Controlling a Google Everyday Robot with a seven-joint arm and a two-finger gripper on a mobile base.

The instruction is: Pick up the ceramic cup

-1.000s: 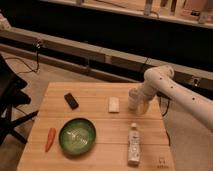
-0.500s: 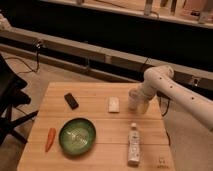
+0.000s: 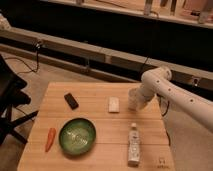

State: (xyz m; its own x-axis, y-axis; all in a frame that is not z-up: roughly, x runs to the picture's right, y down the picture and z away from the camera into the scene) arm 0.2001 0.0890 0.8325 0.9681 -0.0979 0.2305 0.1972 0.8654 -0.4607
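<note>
Wood table (image 3: 100, 119), dark room w/ ledge (image 3: 100, 52) behind; gripper (image 3: 136, 104) at ceramic cup (image 3: 132, 96), grip can't tell.

You see the gripper (image 3: 134, 103) low over the wooden table's (image 3: 100, 118) right side, with a flat white block (image 3: 114, 104) just beside it on the left. Farther left lies a dark bar (image 3: 71, 100). Nearer the front edge than the gripper lie a white bottle (image 3: 133, 145), a green bowl (image 3: 77, 135) and an orange carrot (image 3: 50, 139).
</note>
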